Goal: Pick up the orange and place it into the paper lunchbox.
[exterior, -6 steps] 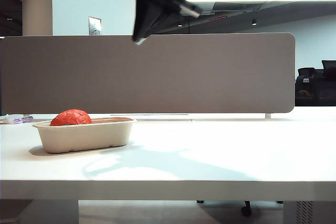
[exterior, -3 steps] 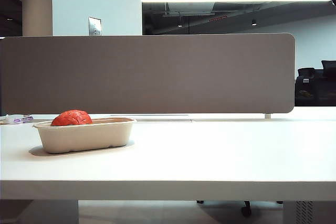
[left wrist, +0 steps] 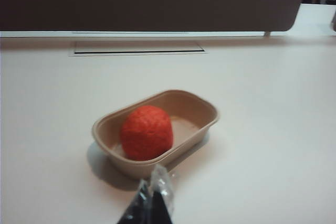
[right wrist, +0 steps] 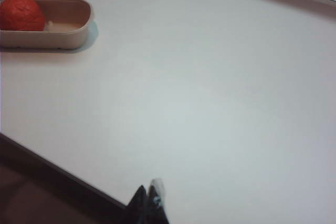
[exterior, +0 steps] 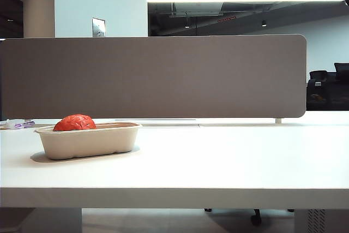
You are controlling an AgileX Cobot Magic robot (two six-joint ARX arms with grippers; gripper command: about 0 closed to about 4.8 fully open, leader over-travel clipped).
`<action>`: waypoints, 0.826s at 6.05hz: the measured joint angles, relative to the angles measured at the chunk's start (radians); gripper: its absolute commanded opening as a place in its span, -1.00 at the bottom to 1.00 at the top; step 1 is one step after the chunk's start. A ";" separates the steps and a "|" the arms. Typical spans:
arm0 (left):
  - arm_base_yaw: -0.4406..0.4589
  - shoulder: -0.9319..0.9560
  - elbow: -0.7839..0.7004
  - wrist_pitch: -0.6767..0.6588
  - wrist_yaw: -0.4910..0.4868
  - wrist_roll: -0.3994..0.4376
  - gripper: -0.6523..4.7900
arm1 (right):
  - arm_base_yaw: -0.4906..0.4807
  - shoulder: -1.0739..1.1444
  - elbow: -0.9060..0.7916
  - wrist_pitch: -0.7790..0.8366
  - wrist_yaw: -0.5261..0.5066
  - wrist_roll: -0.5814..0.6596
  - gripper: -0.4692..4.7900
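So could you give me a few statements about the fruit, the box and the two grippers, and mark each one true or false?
1. The orange lies inside the paper lunchbox. True.
2. The left gripper holds the orange. False: its tips are together, holding nothing, apart from the box.
3. The orange sits at one end of the lunchbox. True.
4. The right gripper hovers right over the lunchbox. False: it is shut, far off near the table edge.
5. An arm shows in the exterior view. False: none does.

Orange [right wrist: 21, 13] inside paper lunchbox [right wrist: 79, 27], well apart from closed right claw [right wrist: 148, 201].
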 measured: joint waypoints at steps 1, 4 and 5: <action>0.026 -0.003 -0.003 0.001 -0.008 0.000 -0.78 | 0.000 0.000 0.000 0.000 0.000 0.000 -0.84; 0.304 -0.040 -0.105 0.159 0.045 0.071 -0.78 | 0.000 0.000 0.000 0.000 0.000 0.000 -0.84; 0.286 -0.040 -0.106 0.154 0.016 0.072 -0.78 | 0.000 0.000 0.000 0.000 0.000 0.000 -0.84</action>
